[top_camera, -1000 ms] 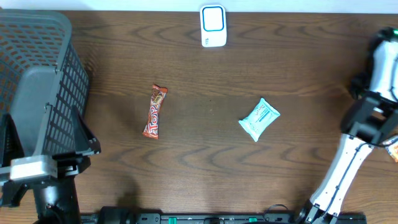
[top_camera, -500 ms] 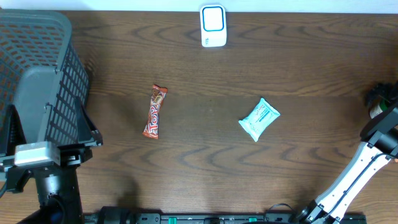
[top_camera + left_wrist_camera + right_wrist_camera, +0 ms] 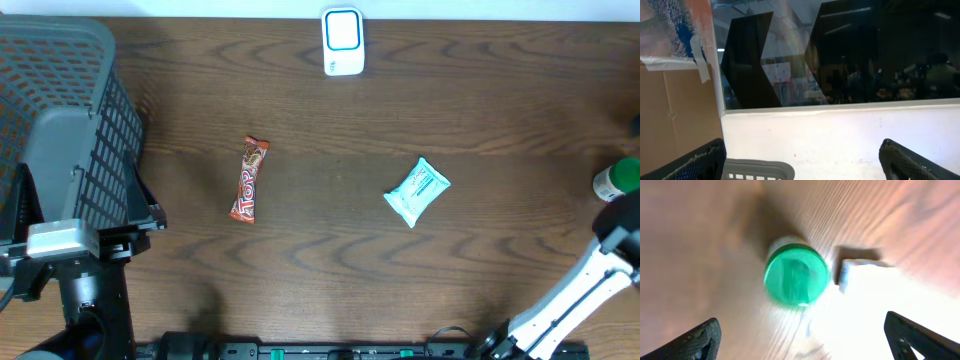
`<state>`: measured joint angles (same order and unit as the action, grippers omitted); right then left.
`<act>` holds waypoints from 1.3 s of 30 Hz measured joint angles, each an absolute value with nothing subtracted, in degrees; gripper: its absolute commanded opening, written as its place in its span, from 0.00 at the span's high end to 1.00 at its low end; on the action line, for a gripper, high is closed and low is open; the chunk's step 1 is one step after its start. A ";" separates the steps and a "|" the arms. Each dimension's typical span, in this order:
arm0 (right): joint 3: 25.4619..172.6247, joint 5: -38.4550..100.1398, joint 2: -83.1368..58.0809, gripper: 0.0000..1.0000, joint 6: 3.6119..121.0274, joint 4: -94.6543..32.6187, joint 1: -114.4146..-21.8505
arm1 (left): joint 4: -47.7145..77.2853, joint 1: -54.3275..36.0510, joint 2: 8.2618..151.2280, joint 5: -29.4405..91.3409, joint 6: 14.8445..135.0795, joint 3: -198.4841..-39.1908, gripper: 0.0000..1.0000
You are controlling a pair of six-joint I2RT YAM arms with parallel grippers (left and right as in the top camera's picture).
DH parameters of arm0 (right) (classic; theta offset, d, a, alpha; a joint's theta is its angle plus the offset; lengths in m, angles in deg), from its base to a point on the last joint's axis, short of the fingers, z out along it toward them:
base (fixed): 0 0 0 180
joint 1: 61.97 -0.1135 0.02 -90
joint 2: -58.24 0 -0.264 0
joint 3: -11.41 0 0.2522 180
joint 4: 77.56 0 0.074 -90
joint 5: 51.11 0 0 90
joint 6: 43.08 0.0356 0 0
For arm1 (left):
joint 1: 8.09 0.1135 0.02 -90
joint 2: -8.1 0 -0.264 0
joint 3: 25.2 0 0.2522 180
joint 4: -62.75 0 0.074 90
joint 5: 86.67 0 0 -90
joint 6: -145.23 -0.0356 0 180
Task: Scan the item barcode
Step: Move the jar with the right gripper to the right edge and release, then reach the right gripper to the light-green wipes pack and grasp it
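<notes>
- Mock shop checkout: grey plastic mesh basket, small white blue-rimmed scanner, red snack bar, pale blue packet on a dark wood-grain table.
- Lab-like room: large glass pane, taped brown cardboard sheet.

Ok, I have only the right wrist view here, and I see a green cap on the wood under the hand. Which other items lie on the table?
Observer: In the overhead view a candy bar lies left of the middle and a pale blue packet lies right of it.
Operator: And where is the scanner, please?
Observer: A white device, probably the scanner, sits at the middle of the far edge of the table.
Operator: Is the left hand holding something?
Observer: No, the left hand is open and empty, near a grey basket at the left end.
</notes>
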<state>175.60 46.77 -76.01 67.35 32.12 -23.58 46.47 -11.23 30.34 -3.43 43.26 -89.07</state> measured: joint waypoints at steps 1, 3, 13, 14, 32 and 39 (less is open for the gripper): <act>175.68 46.22 -72.89 0.01 68.31 31.92 -23.58 | 46.49 -11.23 30.34 -3.43 43.26 -89.07 0.02; 176.19 42.96 -65.94 0.01 71.50 31.88 -23.58 | 46.49 -11.23 30.34 -3.43 43.26 -89.07 0.02; 176.78 9.48 -53.94 0.01 56.18 33.06 -32.63 | 46.49 -11.23 30.34 -3.43 43.26 -89.07 0.02; 176.19 8.19 -54.11 0.01 53.80 33.06 -34.59 | 46.51 -11.23 30.34 -3.43 43.26 -89.07 0.02; 138.48 36.58 -55.51 0.01 62.01 20.60 -79.29 | 46.55 -11.23 30.32 -3.43 43.32 -89.07 0.02; 121.98 41.48 -55.73 0.01 71.96 10.43 -87.62 | 46.55 -11.23 29.99 -3.45 43.39 -89.07 0.02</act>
<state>121.98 41.48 -55.73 71.96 10.43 -87.62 46.55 -11.23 29.99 -3.45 43.39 -89.07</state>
